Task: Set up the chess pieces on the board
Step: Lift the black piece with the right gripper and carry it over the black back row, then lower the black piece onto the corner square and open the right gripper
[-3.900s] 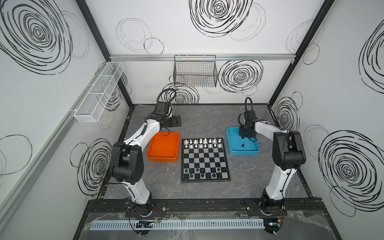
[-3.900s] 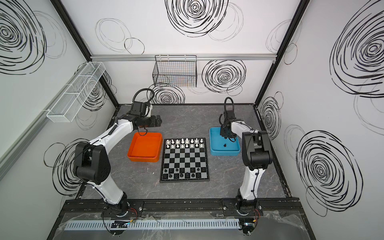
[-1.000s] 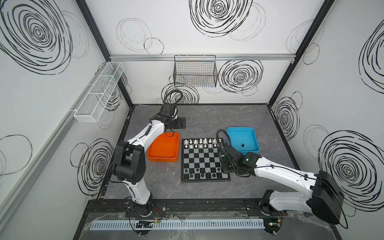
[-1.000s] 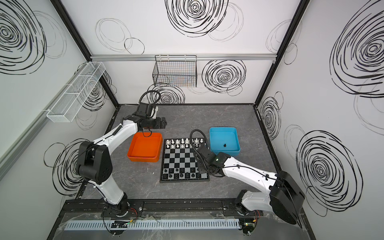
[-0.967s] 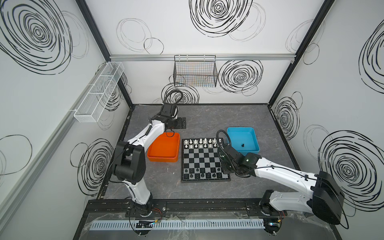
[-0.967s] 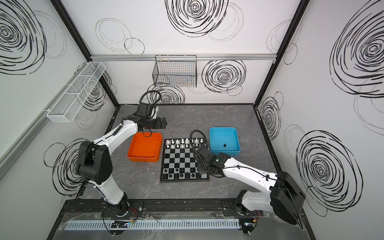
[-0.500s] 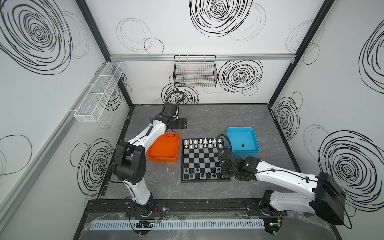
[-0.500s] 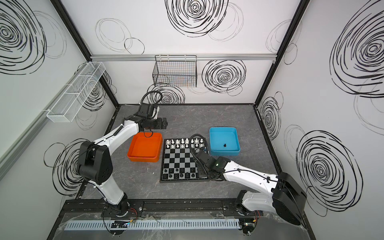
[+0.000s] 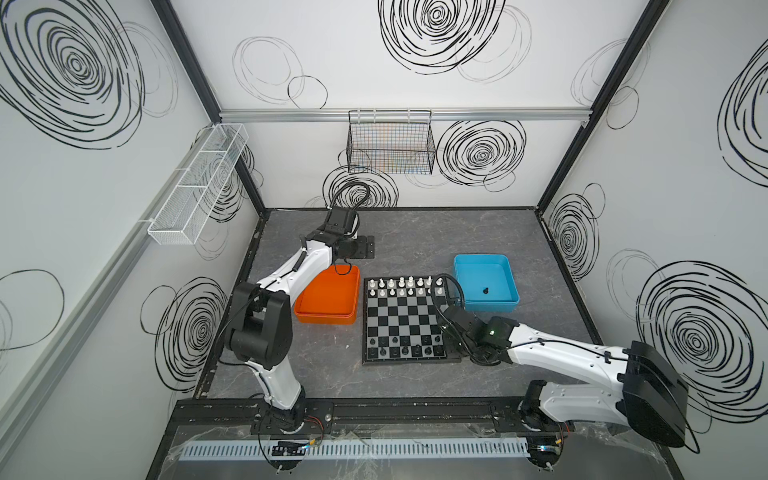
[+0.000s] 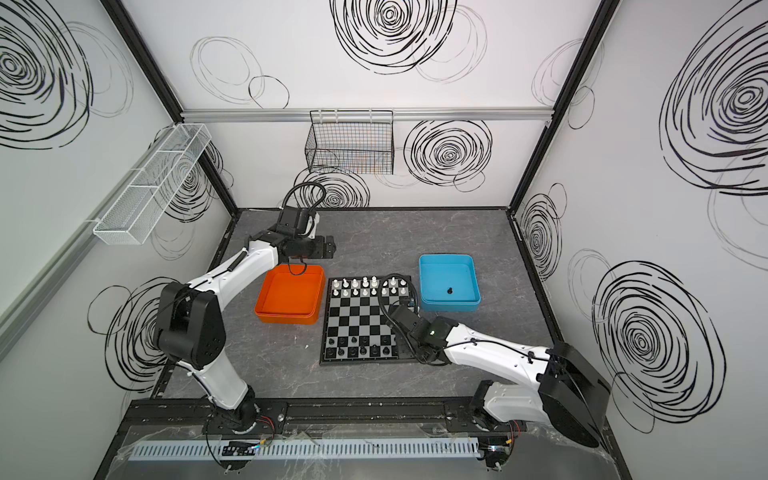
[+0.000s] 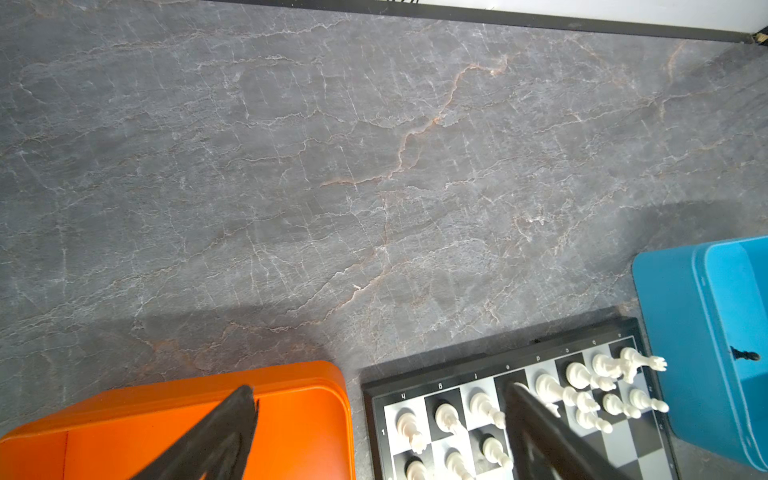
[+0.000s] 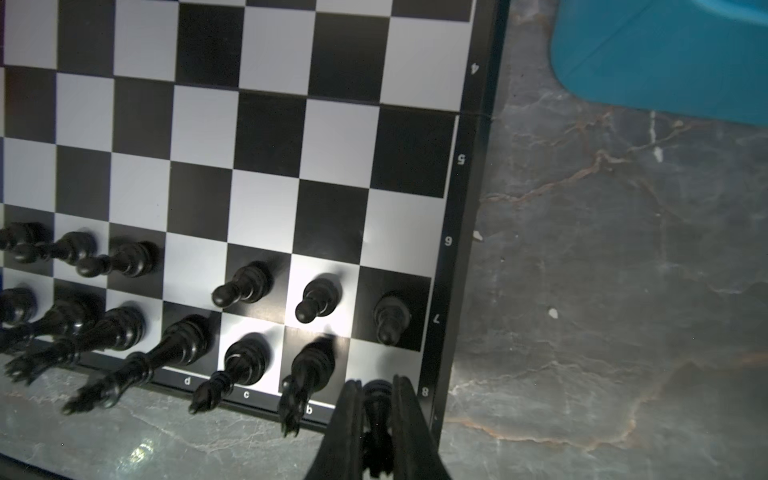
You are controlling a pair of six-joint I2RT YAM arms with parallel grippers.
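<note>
Right wrist view: right gripper (image 12: 376, 384) clamped on a black chess piece (image 12: 377, 405), board (image 12: 266, 137) corner beneath the gripper. The piece looks light, rigid and probably slippery, best pinched at its waist.

Board (image 9: 405, 320) flat, black and silver-grey checks. White pieces (image 9: 401, 284) upright on far two rows, black pieces (image 9: 404, 349) on near two; black corner piece (image 12: 376, 392) at near right; stray pawn (image 9: 485, 289) off-board, far right.

Left gripper (image 11: 380, 390) hangs wide open, one finger over the orange tray (image 11: 303, 415), the other over the board (image 11: 636, 449). White chess pieces (image 11: 577, 376) stand in rows, the blue tray (image 11: 673, 332) sits just beside, and grey table (image 11: 332, 166) fills the frame's centre.
</note>
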